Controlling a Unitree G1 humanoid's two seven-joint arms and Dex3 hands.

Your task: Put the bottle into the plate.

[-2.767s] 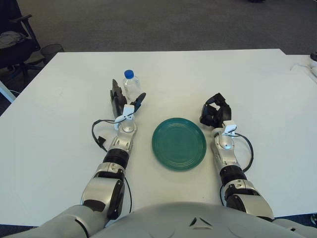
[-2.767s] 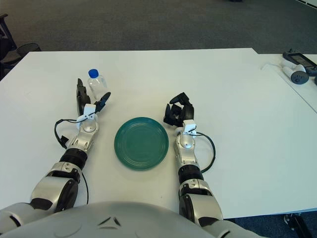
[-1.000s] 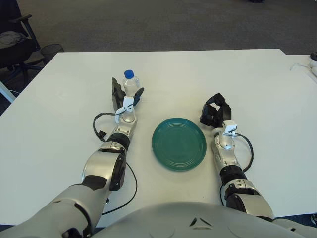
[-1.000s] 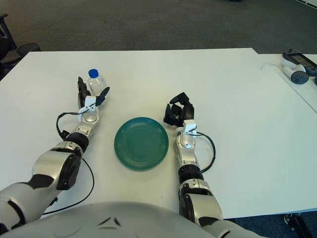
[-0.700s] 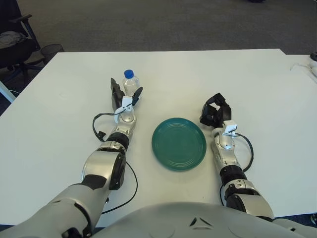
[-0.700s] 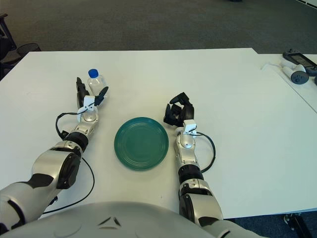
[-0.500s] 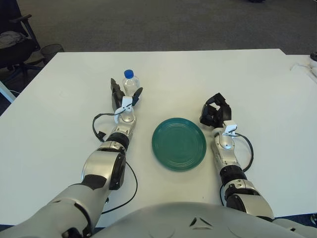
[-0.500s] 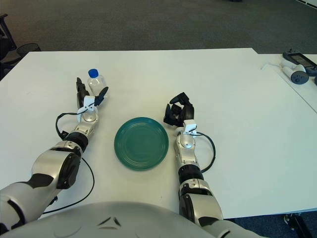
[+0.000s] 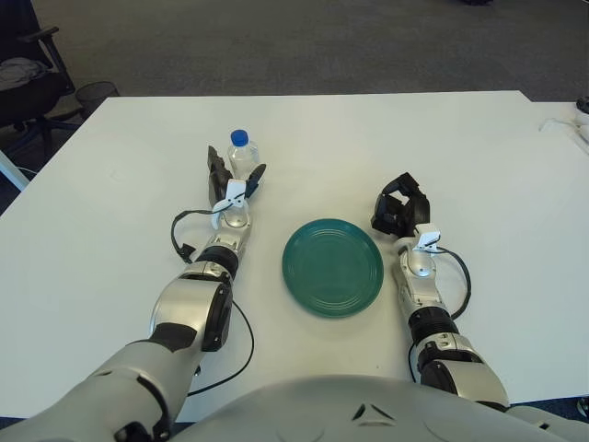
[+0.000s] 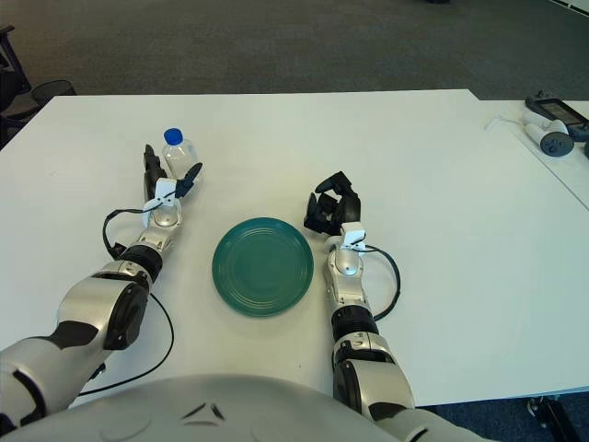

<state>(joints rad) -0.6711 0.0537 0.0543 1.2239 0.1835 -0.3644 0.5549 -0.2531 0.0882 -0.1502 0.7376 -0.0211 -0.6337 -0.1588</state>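
A clear plastic bottle (image 9: 242, 157) with a blue cap stands upright on the white table (image 9: 110, 230), left of and beyond the green plate (image 9: 332, 266). My left hand (image 9: 231, 180) is stretched forward right at the bottle, its dark fingers spread on either side of the bottle's lower body; the fingers are apart, not closed on it. My right hand (image 9: 398, 208) shows just right of the plate with its fingers curled and nothing in them. The plate holds nothing.
A black cable loops beside my left forearm (image 9: 180, 241). Grey devices (image 10: 550, 129) lie on a second table at the far right. An office chair (image 9: 23, 83) and a bin stand off the table's far left corner.
My left arm has reached forward over the last seconds, bringing the open hand from just short of the bottle to around its base. The right hand, plate and bottle have not moved.
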